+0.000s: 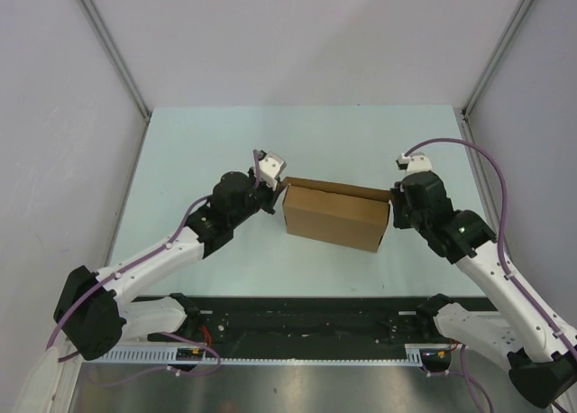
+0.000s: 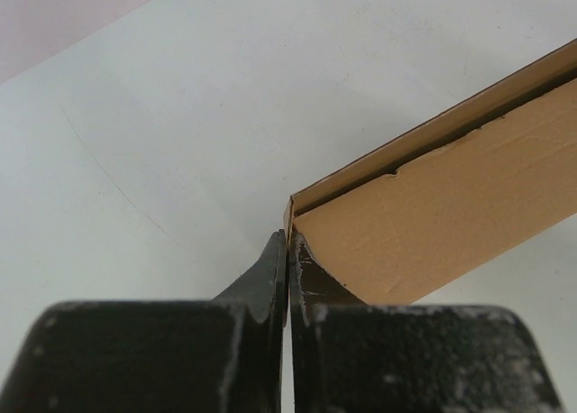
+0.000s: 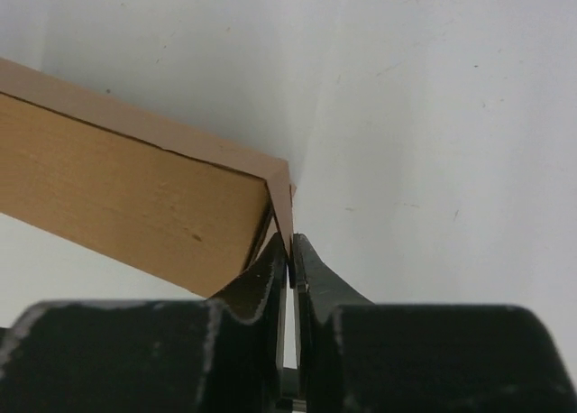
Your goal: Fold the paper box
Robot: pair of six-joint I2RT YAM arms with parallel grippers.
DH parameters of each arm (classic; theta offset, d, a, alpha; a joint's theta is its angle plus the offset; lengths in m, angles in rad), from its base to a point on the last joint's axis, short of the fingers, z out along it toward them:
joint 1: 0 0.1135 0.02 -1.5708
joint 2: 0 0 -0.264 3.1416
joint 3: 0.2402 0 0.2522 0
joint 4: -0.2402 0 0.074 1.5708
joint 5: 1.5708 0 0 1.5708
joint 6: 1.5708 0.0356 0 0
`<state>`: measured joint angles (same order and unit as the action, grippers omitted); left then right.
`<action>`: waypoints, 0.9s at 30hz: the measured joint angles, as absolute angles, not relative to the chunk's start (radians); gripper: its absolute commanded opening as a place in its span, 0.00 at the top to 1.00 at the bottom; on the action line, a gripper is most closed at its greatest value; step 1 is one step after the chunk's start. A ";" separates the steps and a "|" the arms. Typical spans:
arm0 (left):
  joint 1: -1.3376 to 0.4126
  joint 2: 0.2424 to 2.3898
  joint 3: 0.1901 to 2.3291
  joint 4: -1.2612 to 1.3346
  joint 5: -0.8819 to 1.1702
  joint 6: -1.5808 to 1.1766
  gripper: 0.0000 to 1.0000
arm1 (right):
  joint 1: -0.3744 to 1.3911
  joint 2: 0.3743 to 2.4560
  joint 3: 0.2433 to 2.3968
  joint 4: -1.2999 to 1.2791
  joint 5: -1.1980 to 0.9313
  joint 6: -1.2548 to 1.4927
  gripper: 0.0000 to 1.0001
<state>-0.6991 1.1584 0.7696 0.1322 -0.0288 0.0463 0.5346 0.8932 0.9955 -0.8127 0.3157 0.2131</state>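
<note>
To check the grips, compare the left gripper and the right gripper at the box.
On the left gripper the fingers are pressed together; on the right gripper they show a thin slit holding the cardboard edge. The left gripper sits at the paper box's left end, the right gripper at its right end. Both meet a far corner.

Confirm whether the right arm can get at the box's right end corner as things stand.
Likely yes: the right gripper is at that corner of the paper box, its jaws closed on the cardboard edge, and nothing lies between.
</note>
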 measured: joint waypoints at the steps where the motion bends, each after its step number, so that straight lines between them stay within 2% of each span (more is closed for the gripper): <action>1: -0.701 1.158 0.771 0.130 -0.027 0.043 1.00 | 0.535 0.894 0.995 -0.810 0.309 0.212 0.97; 5: -0.701 1.158 0.773 0.125 -0.026 0.029 1.00 | 0.534 0.896 0.995 -0.802 0.290 0.236 1.00; 27: -0.704 1.158 0.773 0.124 -0.075 0.016 1.00 | 0.469 0.902 0.995 -0.758 0.187 0.438 1.00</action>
